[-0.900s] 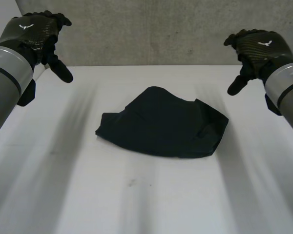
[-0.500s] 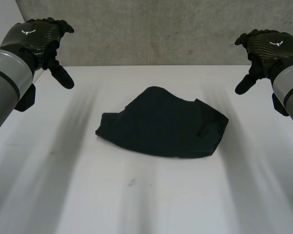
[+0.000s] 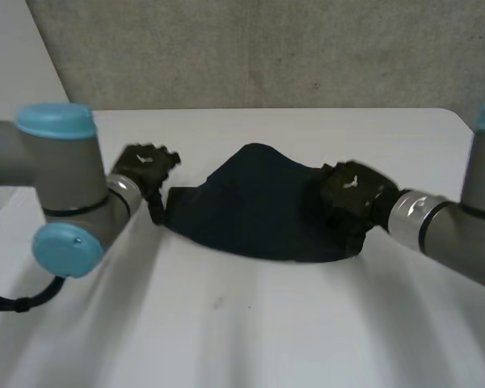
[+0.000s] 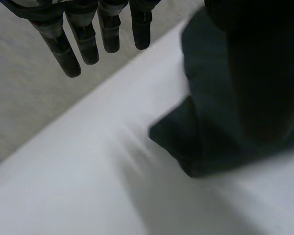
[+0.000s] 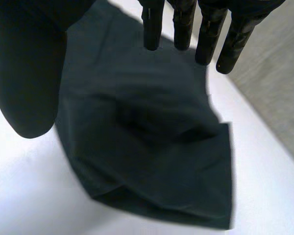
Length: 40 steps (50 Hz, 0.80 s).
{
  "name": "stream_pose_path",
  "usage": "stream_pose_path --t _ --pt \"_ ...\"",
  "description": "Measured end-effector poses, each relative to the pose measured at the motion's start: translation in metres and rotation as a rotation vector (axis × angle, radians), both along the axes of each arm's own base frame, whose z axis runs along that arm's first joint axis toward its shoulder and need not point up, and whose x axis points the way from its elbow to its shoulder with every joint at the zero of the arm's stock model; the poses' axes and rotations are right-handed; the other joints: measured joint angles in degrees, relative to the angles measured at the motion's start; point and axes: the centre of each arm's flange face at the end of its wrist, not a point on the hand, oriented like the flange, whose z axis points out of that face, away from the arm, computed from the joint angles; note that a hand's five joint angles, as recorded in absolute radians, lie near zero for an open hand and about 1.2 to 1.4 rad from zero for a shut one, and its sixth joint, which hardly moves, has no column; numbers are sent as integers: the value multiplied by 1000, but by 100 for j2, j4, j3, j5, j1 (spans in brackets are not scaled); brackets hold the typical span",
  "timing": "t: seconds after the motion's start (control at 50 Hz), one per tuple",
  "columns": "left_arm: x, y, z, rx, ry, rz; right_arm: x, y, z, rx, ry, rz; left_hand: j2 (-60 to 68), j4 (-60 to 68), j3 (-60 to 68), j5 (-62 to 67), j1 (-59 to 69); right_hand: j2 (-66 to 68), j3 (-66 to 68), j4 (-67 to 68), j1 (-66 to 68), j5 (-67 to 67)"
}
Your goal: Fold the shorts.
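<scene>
Likely soft, light and limp, the dark shorts (image 3: 255,212) want pinching at their left and right edges, beside the left hand (image 3: 145,171) and right hand (image 3: 352,198), both with fingers straight, apart and holding nothing.

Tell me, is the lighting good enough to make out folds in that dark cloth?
Partly. Head view: the shorts look like one dark patch on the bright white table, and the black left hand and right hand nearly blend into its ends. Right wrist view: light catches creases beneath the straight fingers. Left wrist view: mainly the cloth's corner outline stands out.
</scene>
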Motion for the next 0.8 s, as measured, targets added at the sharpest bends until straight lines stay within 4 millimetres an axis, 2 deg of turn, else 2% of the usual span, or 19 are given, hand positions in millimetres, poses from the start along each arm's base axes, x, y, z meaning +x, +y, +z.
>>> stream_pose_path --t 0.06,0.12,0.16,0.18,0.2,0.22,0.24,0.28,0.3,0.38,0.48,0.54,0.58,0.6,0.66,0.68,0.72,0.8 --pt "-6 1 -15 30 -12 -25 2 -5 -24 36 15 -11 13 1 8 1 3 0 0 0 0 0" --pt "-10 2 -25 51 -21 -40 2 -10 -40 47 24 -30 81 76 47 54 80 0 0 0 0 0" --pt "-12 3 -32 64 -28 -43 1 -13 -49 46 31 -49 683 672 624 626 780 261 262 175 124 210" --pt "-13 3 -35 70 -31 -43 1 -14 -51 44 33 -55 683 672 624 626 780 641 587 472 454 479" --pt "-14 3 -41 79 -36 -39 0 -17 -57 31 37 -75 2944 2938 2869 2850 3214 2742 2601 2475 2212 2388" --pt "-14 3 -44 83 -37 -36 0 -19 -59 22 38 -83 3672 3594 3532 3484 3811 3210 3154 3055 2460 2945" --pt "-14 2 -45 85 -38 -34 0 -20 -60 15 38 -89 3852 3760 3702 3636 3969 3210 3154 3055 2460 2945" --pt "-16 3 -48 89 -40 -31 -1 -22 -62 -2 38 -100 5108 5041 4969 4859 5111 5167 5138 5083 3719 4920" --pt "-16 4 -48 90 -40 -31 -1 -22 -62 -10 37 -105 5461 5451 5369 5133 5166 5293 5318 5260 3824 5075" --pt "-21 10 -40 80 -32 -37 -3 -23 -60 -31 35 -119 5647 5661 5553 5147 5166 5359 5553 5463 3893 5208" --pt "-23 26 -10 39 9 -51 -7 -21 -47 -59 22 -130 5666 5676 5567 5147 5166 5359 5555 5464 4035 5209" --pt "-19 42 28 -19 65 -55 -9 -19 -27 -95 -10 -142 5668 5678 5567 5147 5166 5359 5555 5465 4172 5209" --pt "-17 49 45 -49 91 -56 -12 -18 -7 -125 -46 -157 5668 5679 5567 5147 5166 5359 5556 5465 4202 5209" --pt "-13 58 68 -95 128 -59 -15 -15 13 -151 -87 -173 5669 5679 5568 5147 5166 5359 5556 5465 4202 5209" --pt "-5 73 105 -177 189 -63 -20 -13 39 -182 -142 -193 5670 5680 5576 5147 5166 5359 5555 5468 4203 5209" --pt "-3 77 114 -199 204 -64 -24 -10 54 -198 -178 -204 5671 5680 5577 5147 5166 5359 5556 5468 4203 5209" --pt "5 92 150 -293 266 -69 -30 -3 88 -237 -261 -218 5675 5681 5578 5147 5166 5359 5556 5468 4261 5209" --pt "13 106 187 -408 333 -74 -34 7 122 -274 -353 -216 5680 5681 5578 5198 5190 5359 5555 5469 4284 5209"
